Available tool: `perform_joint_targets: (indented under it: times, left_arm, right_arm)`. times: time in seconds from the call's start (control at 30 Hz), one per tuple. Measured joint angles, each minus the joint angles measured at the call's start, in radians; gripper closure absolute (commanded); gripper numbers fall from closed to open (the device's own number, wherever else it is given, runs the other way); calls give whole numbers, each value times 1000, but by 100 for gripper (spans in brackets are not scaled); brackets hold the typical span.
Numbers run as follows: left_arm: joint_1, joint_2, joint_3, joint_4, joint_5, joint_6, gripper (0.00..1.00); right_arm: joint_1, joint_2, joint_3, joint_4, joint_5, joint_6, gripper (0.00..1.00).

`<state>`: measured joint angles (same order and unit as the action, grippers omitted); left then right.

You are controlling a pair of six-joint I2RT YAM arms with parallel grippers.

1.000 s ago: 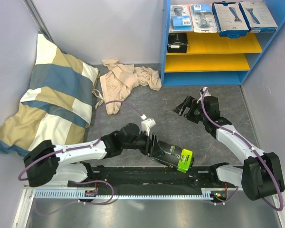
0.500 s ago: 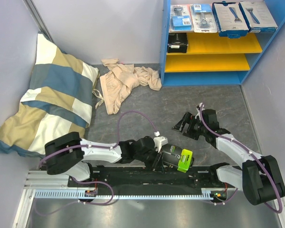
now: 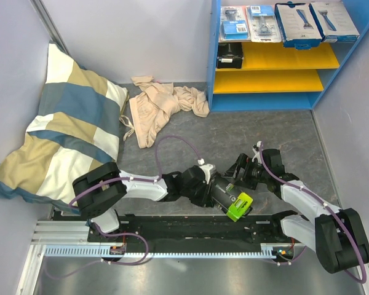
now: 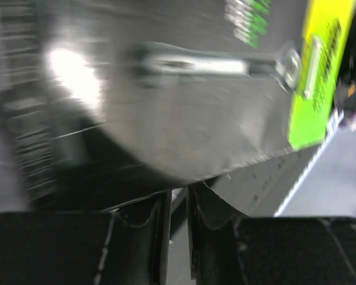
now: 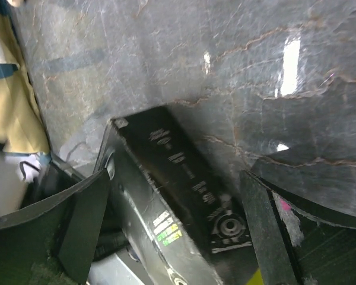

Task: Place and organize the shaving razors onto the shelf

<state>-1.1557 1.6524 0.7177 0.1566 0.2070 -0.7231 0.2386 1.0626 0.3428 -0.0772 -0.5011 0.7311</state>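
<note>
Nearly closed left gripper (image 3: 213,193) on black box (image 3: 229,200)

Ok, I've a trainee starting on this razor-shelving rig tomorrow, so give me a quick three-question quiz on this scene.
1. How many razor packs lie on top of the shelf?
2. True or false: the right gripper is shut on the black box with the lime-green end on the table.
3. Where is the other black box? A top board; B upper yellow board; C lower yellow board.
Key: 1. four; 2. false, it is open, fingers either side of the box; 3. B.
</note>
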Motion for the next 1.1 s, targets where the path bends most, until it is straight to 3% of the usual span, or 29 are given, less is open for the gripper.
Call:
perform_joint_targets:
  times: [0.47, 0.67, 0.77, 0.9, 1.0, 1.1]
  left_arm:
    - [214, 4, 6, 2, 32, -14, 77]
    - [264, 43, 69, -6, 39, -13, 71]
    - [282, 45, 90, -4, 39, -13, 56]
    - [290, 38, 85, -3, 42, -18, 19]
    - [294, -9, 29, 19, 42, -41, 6]
    - [288, -76, -61, 70, 56, -79, 2]
  right_arm:
    - [-1, 5, -8, 13, -48, 10, 3]
    - [-6, 24, -8, 17, -46, 9, 4]
    - [-6, 29, -8, 17, -48, 9, 4]
    - [-7, 36, -9, 15, -46, 7, 4]
    - [-8, 39, -10, 16, -48, 9, 5]
    - [-6, 40, -16, 21, -63, 15, 5]
